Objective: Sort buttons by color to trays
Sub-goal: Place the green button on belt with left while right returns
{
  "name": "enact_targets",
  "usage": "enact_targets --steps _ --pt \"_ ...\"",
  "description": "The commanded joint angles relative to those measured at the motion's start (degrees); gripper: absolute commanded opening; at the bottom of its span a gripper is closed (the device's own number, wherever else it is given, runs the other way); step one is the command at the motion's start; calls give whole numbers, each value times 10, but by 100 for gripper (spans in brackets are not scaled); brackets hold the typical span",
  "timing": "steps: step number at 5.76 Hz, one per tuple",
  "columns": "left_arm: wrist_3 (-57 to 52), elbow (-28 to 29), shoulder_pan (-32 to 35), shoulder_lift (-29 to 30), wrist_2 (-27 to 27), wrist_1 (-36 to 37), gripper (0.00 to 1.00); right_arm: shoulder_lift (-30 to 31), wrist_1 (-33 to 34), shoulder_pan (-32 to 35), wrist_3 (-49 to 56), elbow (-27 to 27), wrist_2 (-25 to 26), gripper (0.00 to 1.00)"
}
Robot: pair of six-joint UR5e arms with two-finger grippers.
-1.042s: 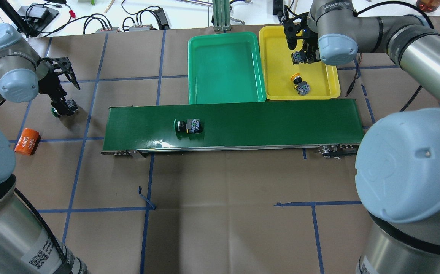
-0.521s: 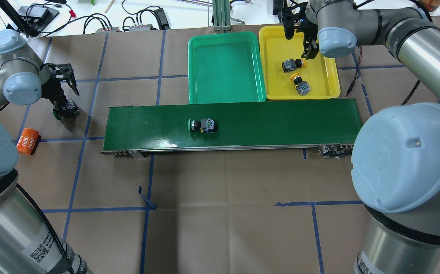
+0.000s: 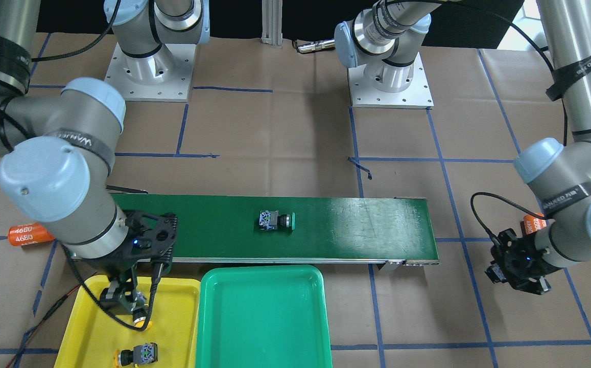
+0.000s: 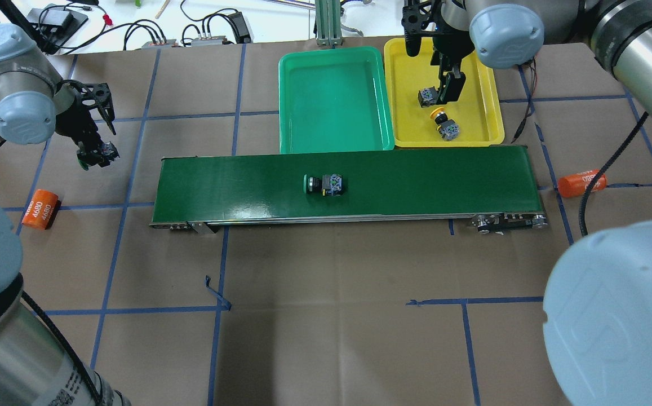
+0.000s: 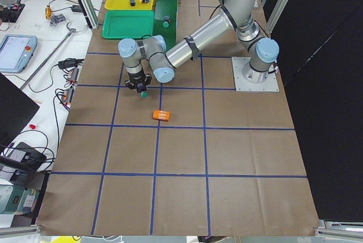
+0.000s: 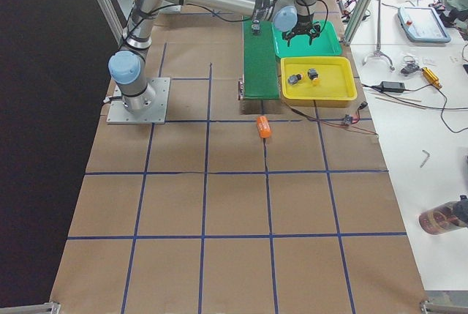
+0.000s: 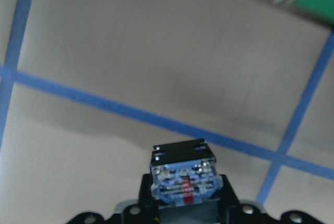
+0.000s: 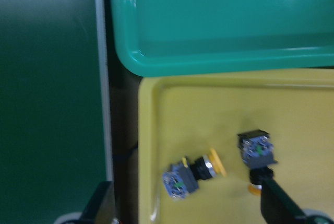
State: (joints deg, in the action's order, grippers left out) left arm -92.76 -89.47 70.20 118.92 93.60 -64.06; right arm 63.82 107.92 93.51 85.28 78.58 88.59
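Two yellow buttons (image 4: 429, 97) (image 4: 447, 128) lie in the yellow tray (image 4: 410, 121); the right wrist view shows them (image 8: 192, 174) (image 8: 255, 150) apart from each other. My right gripper (image 4: 430, 65) hovers open above them, holding nothing. The green tray (image 4: 331, 101) beside it holds no buttons. One green button (image 4: 324, 184) lies on its side on the belt. My left gripper (image 4: 96, 151) is shut on another green button (image 7: 182, 179) over the brown table, left of the belt.
The long dark green belt (image 4: 427, 180) runs across the middle, just in front of both trays. Orange "4680" cylinders lie at the left (image 4: 40, 209) and right (image 4: 581, 184) of it. Cables and gear line the far table edge.
My right gripper let go of a yellow button in the yellow tray, opened and drew back. The green button on the belt travelled right. My left gripper shifted slightly with its button.
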Motion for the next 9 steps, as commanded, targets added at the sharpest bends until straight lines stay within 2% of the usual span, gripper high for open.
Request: enact_targets --steps 1,2,3,4,5,6,8,9 --pt "-15 -64 89 -94 -1 -33 1 58 -11 42 -72 87 -6 100" --pt "-12 -115 114 -125 -10 -33 1 70 -10 61 -101 120 -7 100" --pt "-8 -153 139 -144 -20 -23 1 68 4 113 -172 135 -8 100" --pt "-5 -158 155 -131 -22 -1 6 59 76 141 -199 162 -6 100" --pt "-2 -158 176 -126 -21 16 13 57 149 140 -161 204 -5 100" --pt "-8 -156 183 -124 -19 17 76 58 207 134 -116 240 3 100" --pt "-1 -136 170 -133 -18 14 97 64 210 63 -61 252 12 100" --pt "0 -117 132 -142 -17 8 98 64 210 58 -61 271 12 100"
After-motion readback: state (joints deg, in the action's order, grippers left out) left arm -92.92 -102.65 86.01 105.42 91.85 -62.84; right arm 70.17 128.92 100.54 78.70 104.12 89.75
